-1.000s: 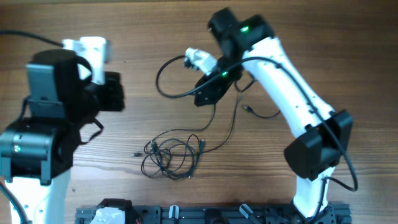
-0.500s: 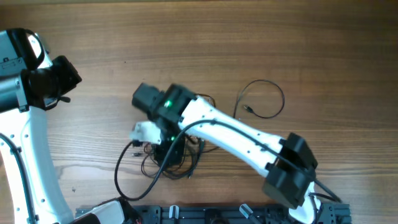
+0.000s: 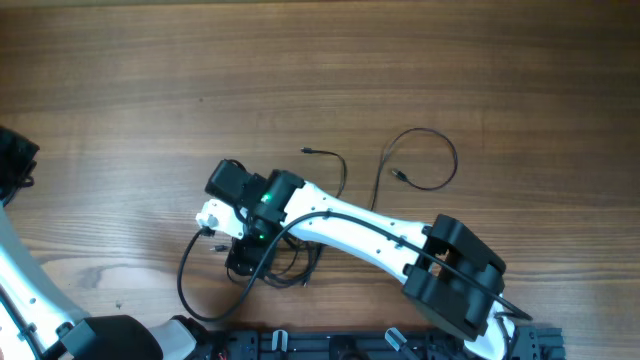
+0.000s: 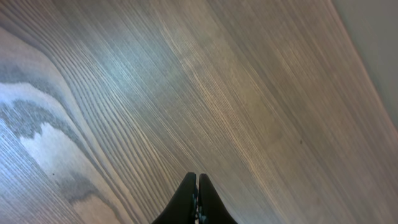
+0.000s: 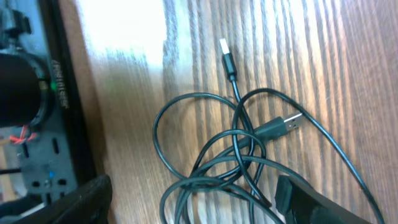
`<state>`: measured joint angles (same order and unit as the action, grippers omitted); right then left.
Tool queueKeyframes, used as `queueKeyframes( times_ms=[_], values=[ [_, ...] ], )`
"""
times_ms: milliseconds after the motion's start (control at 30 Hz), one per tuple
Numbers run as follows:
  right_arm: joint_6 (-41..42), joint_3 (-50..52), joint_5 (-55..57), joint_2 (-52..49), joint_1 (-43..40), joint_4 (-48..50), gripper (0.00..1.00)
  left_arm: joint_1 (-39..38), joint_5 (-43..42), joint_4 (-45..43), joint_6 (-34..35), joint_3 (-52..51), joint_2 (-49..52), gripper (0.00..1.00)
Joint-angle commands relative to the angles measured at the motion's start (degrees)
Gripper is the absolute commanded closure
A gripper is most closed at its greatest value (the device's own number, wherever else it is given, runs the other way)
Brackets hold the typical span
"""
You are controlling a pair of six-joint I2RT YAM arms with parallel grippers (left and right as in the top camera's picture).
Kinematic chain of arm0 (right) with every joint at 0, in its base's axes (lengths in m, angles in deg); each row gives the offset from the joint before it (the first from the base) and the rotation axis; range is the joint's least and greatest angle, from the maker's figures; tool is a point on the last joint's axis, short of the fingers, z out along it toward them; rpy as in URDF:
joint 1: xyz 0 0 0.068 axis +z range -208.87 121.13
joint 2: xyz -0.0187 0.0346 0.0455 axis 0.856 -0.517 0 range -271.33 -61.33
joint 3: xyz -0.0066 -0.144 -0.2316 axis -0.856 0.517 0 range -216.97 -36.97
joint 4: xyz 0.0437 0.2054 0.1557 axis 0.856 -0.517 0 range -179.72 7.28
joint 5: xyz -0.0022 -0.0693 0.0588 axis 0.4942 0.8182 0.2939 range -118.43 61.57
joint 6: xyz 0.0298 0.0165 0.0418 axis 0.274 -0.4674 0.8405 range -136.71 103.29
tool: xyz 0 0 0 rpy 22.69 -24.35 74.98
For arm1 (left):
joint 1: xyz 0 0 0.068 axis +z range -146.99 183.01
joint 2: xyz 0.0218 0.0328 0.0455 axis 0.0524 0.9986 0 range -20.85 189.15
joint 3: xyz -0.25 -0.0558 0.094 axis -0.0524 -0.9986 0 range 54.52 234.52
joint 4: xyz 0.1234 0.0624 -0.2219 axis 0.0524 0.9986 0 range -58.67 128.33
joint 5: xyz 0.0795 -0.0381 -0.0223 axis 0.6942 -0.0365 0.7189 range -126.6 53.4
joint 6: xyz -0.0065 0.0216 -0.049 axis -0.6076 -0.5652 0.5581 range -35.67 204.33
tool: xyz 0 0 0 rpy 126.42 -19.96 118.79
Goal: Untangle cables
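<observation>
A tangle of thin black cables lies near the front of the wooden table. In the right wrist view the tangle shows two USB plugs, one above the other. My right gripper hangs over the tangle's left side, open, with its fingers on either side of the strands and nothing gripped. One cable loop bulges out to the left. A separate black cable curls to the right. My left gripper is shut and empty over bare wood.
A black rail with fixtures runs along the table's front edge, close to the tangle; it also shows in the right wrist view. A loose cable end lies behind the right arm. The left arm is at the far left edge.
My right arm swung from the back middle down to the tangle at front left, and the arm's own cable now hangs left of it. My left arm withdrew to the far left edge.
</observation>
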<state>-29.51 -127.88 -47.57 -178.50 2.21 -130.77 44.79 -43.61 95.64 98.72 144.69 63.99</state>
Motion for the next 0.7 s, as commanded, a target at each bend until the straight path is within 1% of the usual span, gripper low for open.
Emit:
queueKeyframes(
  times_ms=[0, 67, 167, 200, 233, 267, 300, 333, 400, 433, 467, 533, 633, 667],
  values=[
    [5.75, 6.99, 4.15, -0.66, 0.13, 5.79, 0.12, 0.35, -1.14, 0.24, 1.36, 0.04, 0.15, 0.96],
    [8.04, 9.88, 4.55, -0.66, 0.13, 7.8, 0.14, 0.35, -1.14, 0.26, 1.36, 0.04, 0.15, 0.96],
    [11.78, 10.51, 4.55, -0.66, 0.13, 8.09, 0.23, 0.35, -2.19, 0.22, 1.31, 0.04, 0.15, 0.96],
    [12.0, 10.51, 4.55, -0.66, 0.15, 8.22, 0.31, 0.35, -2.19, 0.22, 1.31, 0.04, 0.15, 0.96],
    [12.09, 10.51, 4.55, -0.66, 0.15, 8.24, 0.41, 0.35, -2.21, 0.22, 1.31, 0.04, 0.15, 0.96],
    [13.05, 10.51, 4.57, -0.66, 0.13, 8.31, 0.67, 0.35, -2.21, 0.22, 1.31, 0.04, 0.15, 0.96],
    [14.12, 10.54, 4.63, -0.66, 0.13, 8.33, 0.79, 0.35, -2.21, 0.22, 1.31, 0.04, 0.15, 0.96],
    [15.3, 10.54, 5.03, -0.66, 0.13, 8.35, 0.88, 0.35, -2.21, 0.24, 1.31, 0.04, 0.15, 0.96],
    [20.06, 10.54, 8.68, -0.66, 0.13, 8.35, 0.96, 0.35, -2.23, 0.24, 1.31, 0.04, 0.15, 0.96],
    [22.86, 10.54, 12.15, -0.66, 0.13, 8.37, 0.96, 0.35, -2.47, 0.24, 1.31, 0.04, 0.15, 0.96],
    [23.87, 10.51, 13.75, -0.66, 0.09, 8.57, 0.96, 0.35, -2.6, 0.24, 1.31, 0.04, 0.15, 0.96],
    [23.87, 8.9, 14.99, -0.35, -0.85, 8.79, 0.96, 0.35, -2.73, 0.26, 1.31, 0.04, 0.15, 0.96],
    [22.86, 1.53, 19.45, 2.4, -5.05, 7.72, 0.96, 0.35, -6.21, 0.59, 1.14, 0.04, 0.15, 0.96],
    [21.33, -1.53, 19.3, 4.15, -7.43, 7.48, 0.96, 0.33, -9.03, 0.61, 0.48, 0.04, 0.15, 0.95]
  ],
)
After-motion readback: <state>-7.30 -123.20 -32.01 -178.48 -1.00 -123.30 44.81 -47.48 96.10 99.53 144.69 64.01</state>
